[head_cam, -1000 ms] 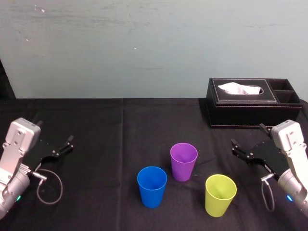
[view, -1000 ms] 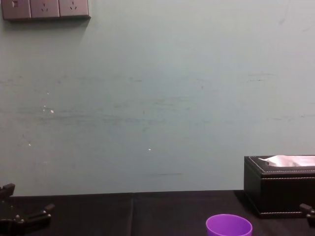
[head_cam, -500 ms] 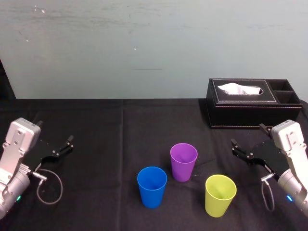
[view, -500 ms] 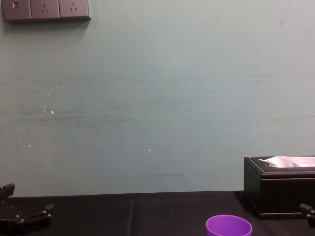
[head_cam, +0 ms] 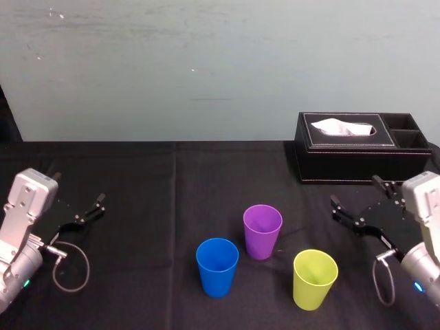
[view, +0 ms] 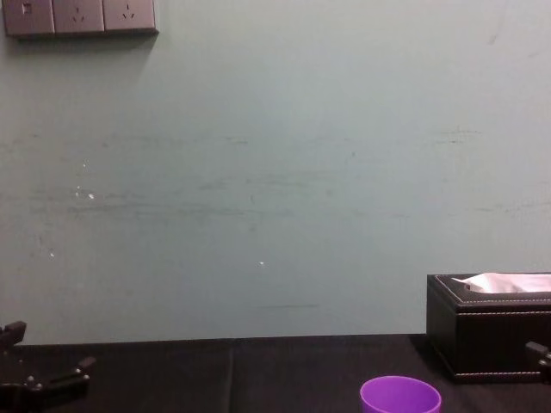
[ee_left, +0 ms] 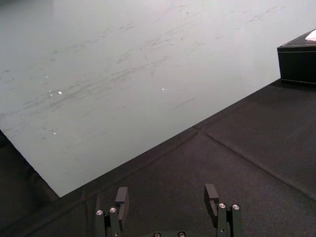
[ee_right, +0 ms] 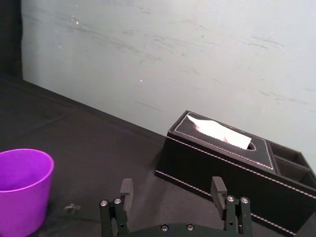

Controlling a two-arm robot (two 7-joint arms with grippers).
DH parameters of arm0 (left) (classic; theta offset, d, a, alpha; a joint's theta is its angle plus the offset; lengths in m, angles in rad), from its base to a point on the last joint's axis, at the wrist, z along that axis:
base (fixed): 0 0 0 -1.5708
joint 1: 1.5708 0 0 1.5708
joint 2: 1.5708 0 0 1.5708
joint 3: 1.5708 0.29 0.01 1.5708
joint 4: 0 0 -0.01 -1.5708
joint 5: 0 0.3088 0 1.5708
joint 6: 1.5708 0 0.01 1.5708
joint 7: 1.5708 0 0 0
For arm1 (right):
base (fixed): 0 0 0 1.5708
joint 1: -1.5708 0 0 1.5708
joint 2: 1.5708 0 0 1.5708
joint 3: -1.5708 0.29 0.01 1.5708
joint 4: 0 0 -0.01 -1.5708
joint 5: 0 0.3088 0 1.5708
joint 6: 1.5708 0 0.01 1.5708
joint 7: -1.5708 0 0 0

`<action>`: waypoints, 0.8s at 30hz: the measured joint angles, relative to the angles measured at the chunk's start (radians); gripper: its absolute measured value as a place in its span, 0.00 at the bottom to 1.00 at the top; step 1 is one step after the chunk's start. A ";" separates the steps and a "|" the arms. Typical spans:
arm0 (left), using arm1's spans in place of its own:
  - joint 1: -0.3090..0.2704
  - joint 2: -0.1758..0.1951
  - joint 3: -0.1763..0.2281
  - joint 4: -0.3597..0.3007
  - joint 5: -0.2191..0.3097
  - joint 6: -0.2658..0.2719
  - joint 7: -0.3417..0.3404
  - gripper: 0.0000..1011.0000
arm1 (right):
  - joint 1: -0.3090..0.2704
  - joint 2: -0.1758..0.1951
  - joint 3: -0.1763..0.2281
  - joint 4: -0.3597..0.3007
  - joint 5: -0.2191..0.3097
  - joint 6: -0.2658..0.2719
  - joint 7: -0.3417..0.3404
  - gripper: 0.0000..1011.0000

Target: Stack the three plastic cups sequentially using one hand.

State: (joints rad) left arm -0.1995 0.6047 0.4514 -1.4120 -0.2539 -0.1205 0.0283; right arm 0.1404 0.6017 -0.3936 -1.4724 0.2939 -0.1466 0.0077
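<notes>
Your three cups stand upright, mouths up, in the middle of the black desk [head_cam: 151, 199], none stacked. The purple cup [head_cam: 262, 230] is farthest back, the blue cup [head_cam: 217, 266] just beside it toward your left front, and the yellow-green cup [head_cam: 315, 278] toward the right front, apart from both. A black tissue box [head_cam: 361, 148] with a white tissue poking out sits at the far right by the wall, behind the right gripper [head_cam: 355, 192]. That gripper hovers near the desk's right edge, well apart from the yellow-green cup, which is the cup closest to it; its jaws are spread wide and hold nothing. The left gripper [head_cam: 80, 188] is parked at the left edge, jaws likewise wide and empty, with a cable loop [head_cam: 69, 265] lying beside it.

Compared with a second ago, the right arm has slid slightly outward; the cups and left arm have not moved.

Count: three cups, one of each colour; one tissue box; two grippers
</notes>
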 joint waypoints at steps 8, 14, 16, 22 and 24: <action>0.000 0.000 0.000 0.000 0.000 0.000 0.000 0.99 | -0.083 0.034 0.058 -0.088 0.053 0.018 0.028 0.99; 0.000 0.000 0.000 0.000 0.000 0.000 0.000 0.99 | -0.142 0.068 0.102 -0.157 0.076 0.019 0.053 0.99; 0.000 0.000 0.000 0.000 0.000 0.000 0.000 0.99 | -0.156 0.078 0.116 -0.175 0.078 0.023 0.060 0.99; 0.000 0.000 0.000 0.000 0.000 0.000 0.000 0.99 | -0.188 0.086 0.153 -0.203 0.104 0.016 0.090 0.99; 0.000 0.000 0.000 0.000 0.000 0.000 0.000 0.99 | -0.198 0.086 0.162 -0.207 0.114 0.013 0.098 0.99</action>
State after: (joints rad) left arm -0.1995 0.6046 0.4514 -1.4120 -0.2539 -0.1205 0.0283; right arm -0.0573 0.6873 -0.2313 -1.6797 0.4083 -0.1337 0.1052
